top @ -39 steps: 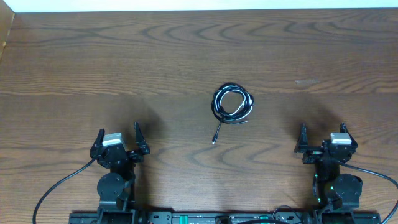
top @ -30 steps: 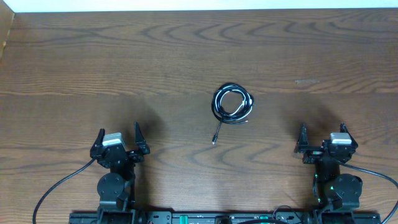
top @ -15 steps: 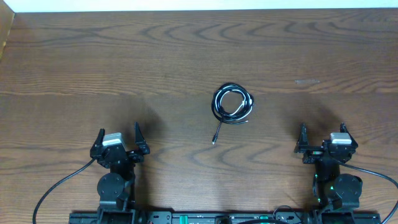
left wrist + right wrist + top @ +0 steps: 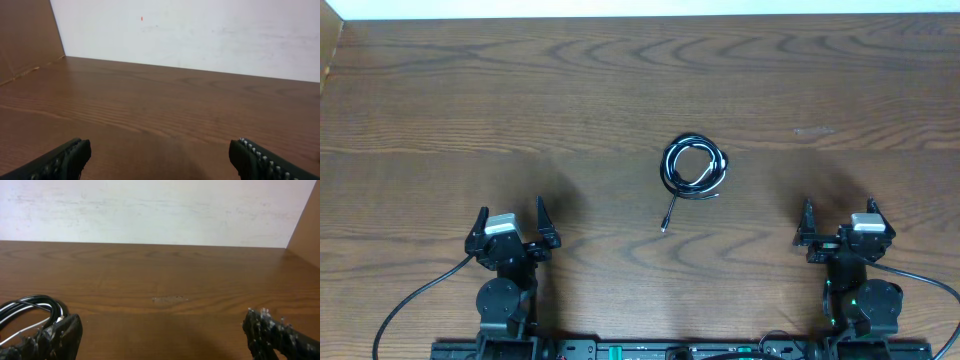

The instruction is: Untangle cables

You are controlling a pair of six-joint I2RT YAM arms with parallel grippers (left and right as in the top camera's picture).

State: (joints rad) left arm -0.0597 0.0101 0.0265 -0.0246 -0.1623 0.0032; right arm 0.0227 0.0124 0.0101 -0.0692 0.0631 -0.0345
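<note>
Resting wide open and empty, well apart from the coiled cables [image 4: 668, 165], left gripper [image 4: 512, 212] and right gripper [image 4: 839, 210] have not yet begun; next move likely a forward reach.

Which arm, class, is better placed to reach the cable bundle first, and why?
Probably the right. The cables lie nearer the right end effector than the left end effector, and only the right wrist view shows them. Both end effectors stand open.
</note>
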